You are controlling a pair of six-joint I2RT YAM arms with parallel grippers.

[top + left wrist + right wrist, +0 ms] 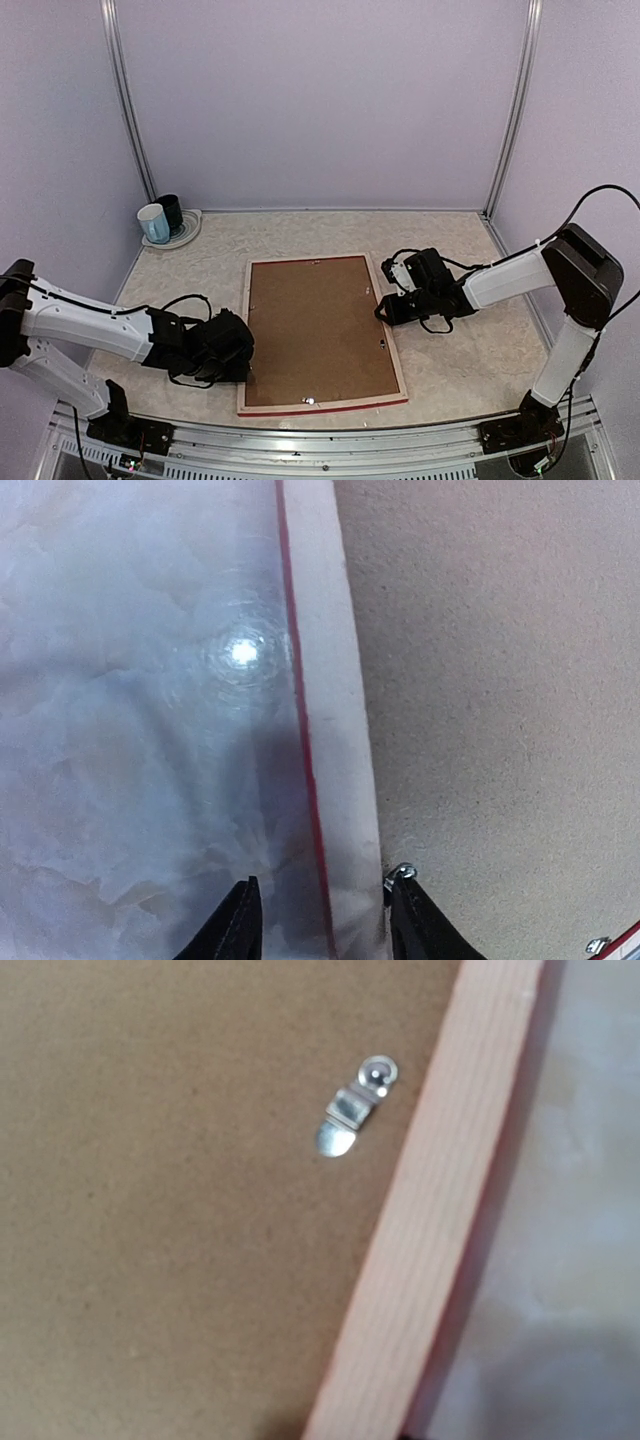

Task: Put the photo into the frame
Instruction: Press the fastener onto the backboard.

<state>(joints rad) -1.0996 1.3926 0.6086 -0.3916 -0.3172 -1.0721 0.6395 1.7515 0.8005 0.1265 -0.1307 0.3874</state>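
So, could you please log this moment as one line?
frame face down, backing board up | left gripper open astride left rail | right gripper at right rail near turn clip

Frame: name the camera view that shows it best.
Top external: the whole frame shows, lying back-up. Left wrist shows only parts of two rails, the backing board and two clips; right wrist, one wooden rail and a clip.

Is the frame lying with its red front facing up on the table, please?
No, the frame lies face down, with its brown backing board and a metal clip facing up.
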